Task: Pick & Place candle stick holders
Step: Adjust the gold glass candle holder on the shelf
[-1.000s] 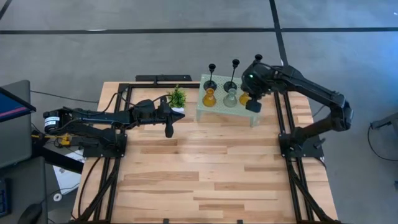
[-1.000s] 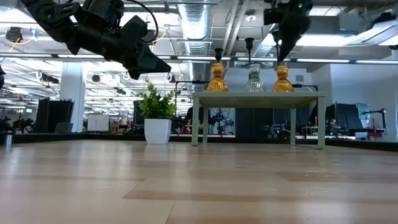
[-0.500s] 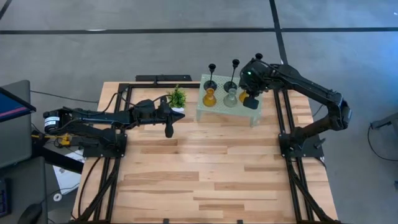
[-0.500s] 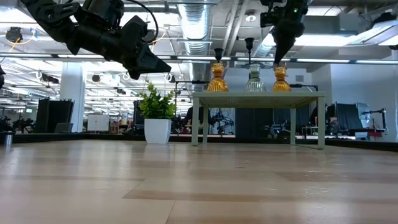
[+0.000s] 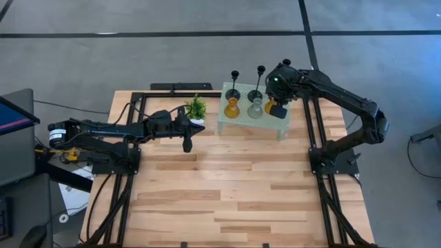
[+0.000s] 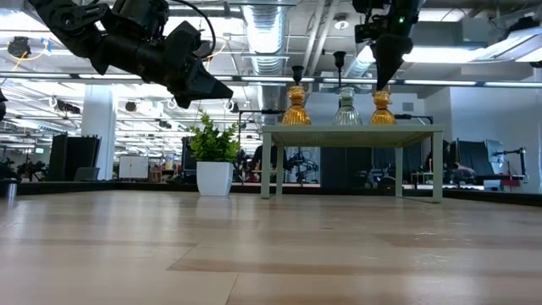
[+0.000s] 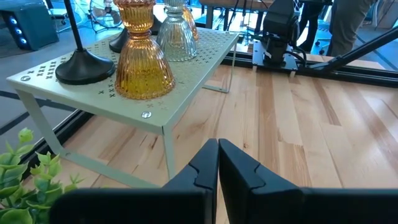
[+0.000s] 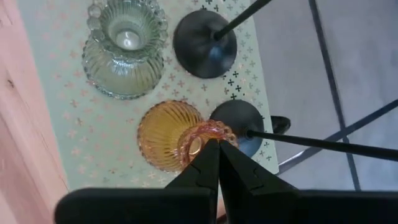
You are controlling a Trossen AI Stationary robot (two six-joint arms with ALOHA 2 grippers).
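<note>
— While the left tool (image 5: pixel 187 146) waits pinched together over the table (image 5: pixel 227 193), where's the right tool (image 8: pixel 217 144)?
— Pinched together too, right above an amber candle holder (image 8: pixel 166 137) on the green stand (image 5: pixel 284 125).

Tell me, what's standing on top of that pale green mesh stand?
On the pale green mesh stand: two amber glass holders, one clear-grey glass holder, and thin black holders. The right arm covers part of it from above.

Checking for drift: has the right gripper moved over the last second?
Yes. The right gripper, shut, has shifted slightly and is over the right-hand amber holder.
</note>
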